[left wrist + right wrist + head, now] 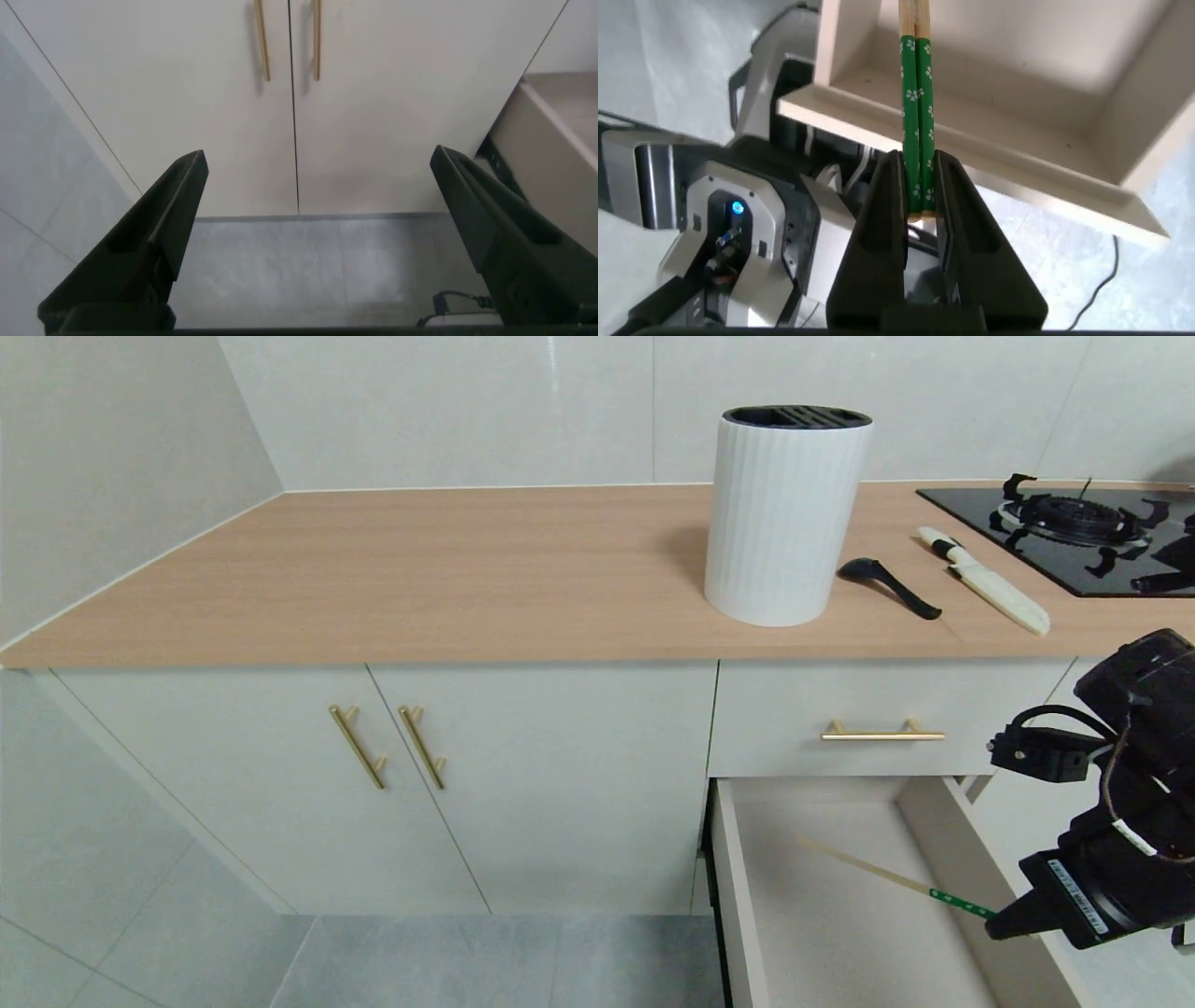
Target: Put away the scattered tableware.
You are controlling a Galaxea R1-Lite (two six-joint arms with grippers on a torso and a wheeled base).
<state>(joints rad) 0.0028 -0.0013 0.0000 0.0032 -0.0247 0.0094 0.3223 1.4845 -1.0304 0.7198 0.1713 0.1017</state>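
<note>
Head high, facing counter [420, 579]; left wrist shares cabinet doors [215, 121], right wrist drawer [1046, 93]

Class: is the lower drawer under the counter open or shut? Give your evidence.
Open. The lower drawer is pulled out, its inside showing below the shut upper drawer.

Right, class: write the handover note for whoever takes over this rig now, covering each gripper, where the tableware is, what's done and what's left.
Left gripper: open, empty, low before the cabinet doors.
Right gripper: shut on the chopsticks, their tips over the open drawer.
Counter: black spoon and knife lie beside the white holder.
Done: drawer open, chopsticks in grip.
Left: drop chopsticks into drawer, then put away spoon and knife.
</note>
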